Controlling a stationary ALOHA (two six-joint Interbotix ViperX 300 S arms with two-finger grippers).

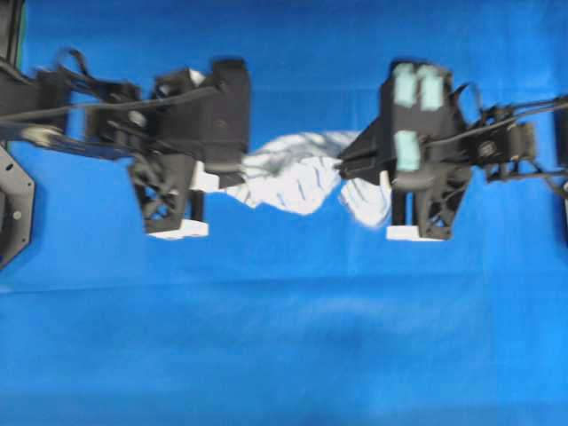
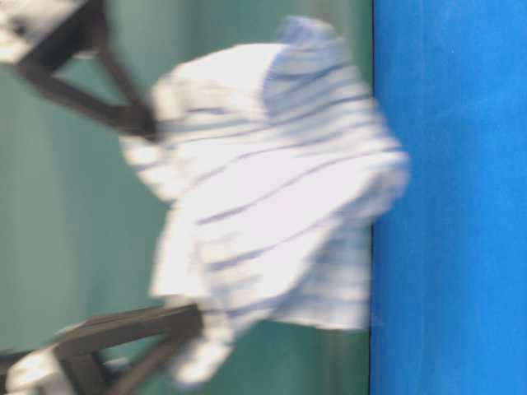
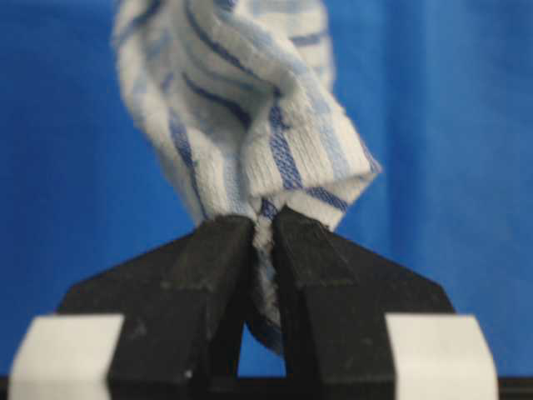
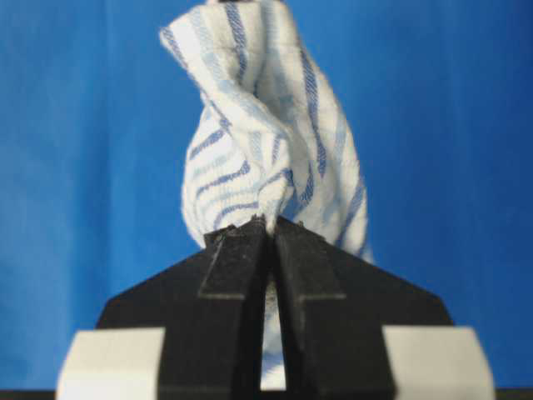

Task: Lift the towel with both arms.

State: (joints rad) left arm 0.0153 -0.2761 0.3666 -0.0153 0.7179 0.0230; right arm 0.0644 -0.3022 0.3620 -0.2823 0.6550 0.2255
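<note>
Blue tablecloth point(image 1: 284, 337) covered the whole work surface. Item: my left gripper point(image 3: 263, 223), jaws pinched tight on one end of the towel point(image 1: 297, 173). Item: my right gripper point(image 4: 271, 225), likewise clamped on the other end. Towel hung bunched between my two facing arms, above the cloth.

Looks like a robotics lab test station. Counter point(image 1: 284, 355) draped wall to wall in plain blue tablecloth point(image 1: 293, 53), no household clutter anywhere. Two black robot arms point(image 1: 106, 111) fixed at left and right, trailing thin cables, wrist cameras aimed at each claw point(image 3: 263, 218). Flat green backdrop point(image 2: 74, 230) behind.
</note>
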